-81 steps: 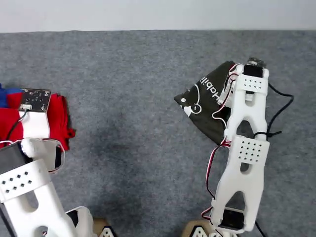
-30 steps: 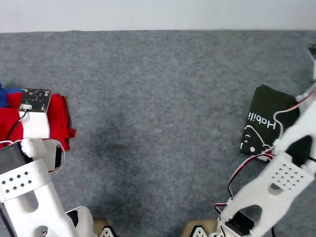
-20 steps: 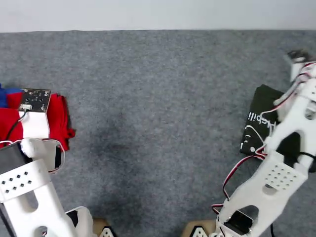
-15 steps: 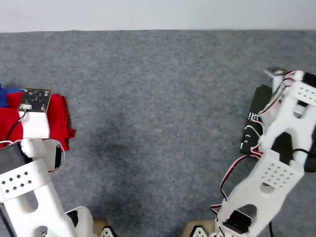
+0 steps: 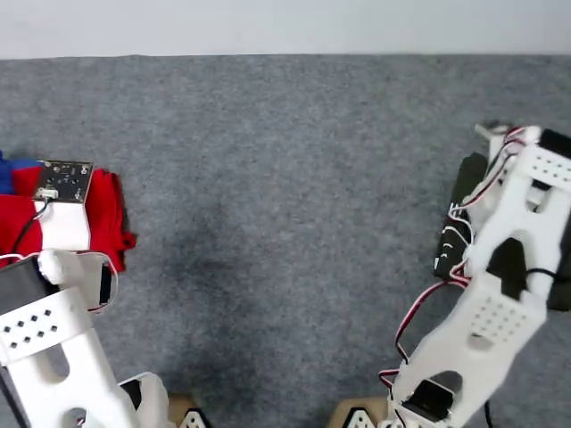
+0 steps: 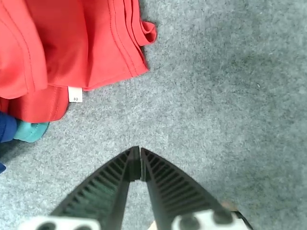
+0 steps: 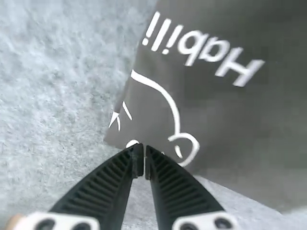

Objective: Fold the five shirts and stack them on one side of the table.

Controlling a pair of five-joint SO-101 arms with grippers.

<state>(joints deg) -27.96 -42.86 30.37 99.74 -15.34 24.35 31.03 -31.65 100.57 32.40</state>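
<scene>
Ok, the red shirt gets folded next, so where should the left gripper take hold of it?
Probably the loose hem corner of the red shirt: it pokes out onto bare carpet, away from the bunched folds and the blue cloth. Come in low from that open side and pinch the stitched edge. The left gripper is shut, so it must open first.

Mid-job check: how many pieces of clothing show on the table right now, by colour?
black shirt: 1
red bundle: 1 (its layers cannot be counted apart)
blue cloth: 1
teal cloth: 1
Total: 4
</scene>
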